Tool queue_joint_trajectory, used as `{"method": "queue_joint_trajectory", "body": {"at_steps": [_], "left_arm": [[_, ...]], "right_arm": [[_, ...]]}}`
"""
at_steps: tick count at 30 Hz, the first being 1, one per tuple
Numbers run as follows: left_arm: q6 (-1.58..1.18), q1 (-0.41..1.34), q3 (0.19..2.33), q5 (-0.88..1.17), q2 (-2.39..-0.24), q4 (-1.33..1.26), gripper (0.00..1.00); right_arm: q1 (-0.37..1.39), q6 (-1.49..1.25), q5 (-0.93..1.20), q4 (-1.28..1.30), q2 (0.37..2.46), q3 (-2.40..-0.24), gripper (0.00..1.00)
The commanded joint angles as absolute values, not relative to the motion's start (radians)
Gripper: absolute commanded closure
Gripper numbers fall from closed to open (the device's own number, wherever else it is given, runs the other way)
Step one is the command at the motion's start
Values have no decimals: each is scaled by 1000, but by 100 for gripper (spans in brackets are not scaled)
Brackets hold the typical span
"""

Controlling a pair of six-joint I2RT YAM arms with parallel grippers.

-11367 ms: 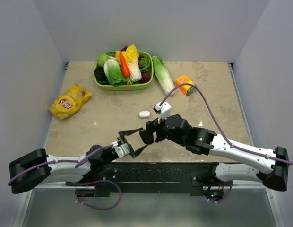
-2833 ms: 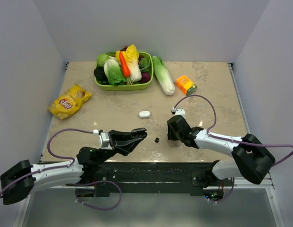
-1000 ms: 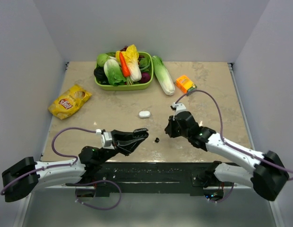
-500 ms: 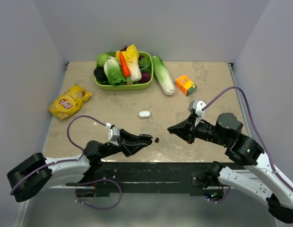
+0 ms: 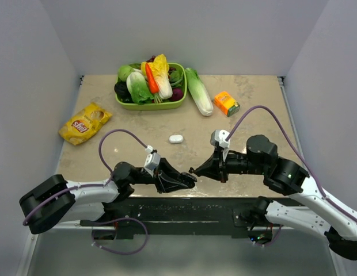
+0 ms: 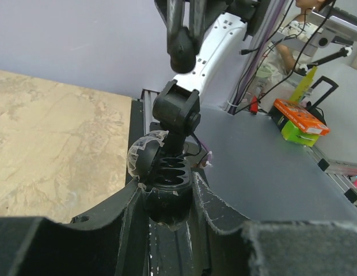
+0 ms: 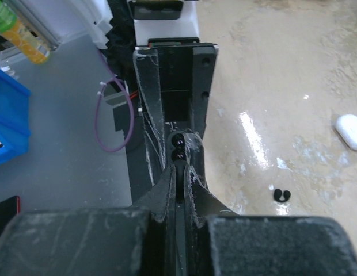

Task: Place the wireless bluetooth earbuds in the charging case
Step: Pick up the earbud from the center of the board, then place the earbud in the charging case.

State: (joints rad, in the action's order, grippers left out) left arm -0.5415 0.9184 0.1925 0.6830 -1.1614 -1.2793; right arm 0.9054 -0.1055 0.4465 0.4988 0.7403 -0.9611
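Writing: the yellow chip bag (image 5: 85,122), at 10 o'clock on the table (image 5: 253,126), bears a red round logo too small to read. The print on the orange carton (image 5: 226,103) at 1 o'clock is also illegible.
Left gripper (image 5: 189,181): clenched on the black charging case (image 6: 167,190), which sits upright between its fingers with the clear lid flipped open.
Right gripper (image 5: 193,171): fingers pressed together, tips poised just above the open case. Whether a bud is pinched between them cannot be told.
Left wrist view only: the case's ribbed sockets, with the right fingertips hanging at 12 o'clock above them.
Right wrist view only: two glossy dark rounds in the case mouth, buds or sockets unclear. One black earbud lies on the table at 4 o'clock from the fingers.
Top view only: a white case (image 5: 176,138), closed, at 12 o'clock from the meeting grippers. A green basket (image 5: 149,106) of vegetables lies farther back.
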Motion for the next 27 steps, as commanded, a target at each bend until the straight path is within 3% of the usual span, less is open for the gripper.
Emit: {"method": "queue_joint_trajectory", "body": {"at_steps": [1, 10, 27], "left_arm": [[-565, 914, 255, 759, -1187, -1444, 100], [-552, 914, 275, 776, -1198, -1411, 100], [-538, 916, 272, 755, -1144, -1381, 100]], "right_arm": [[986, -118, 450, 407, 761, -966, 100], [1087, -123, 388, 394, 845, -962, 100], [1117, -135, 285, 383, 888, -936, 100]]}}
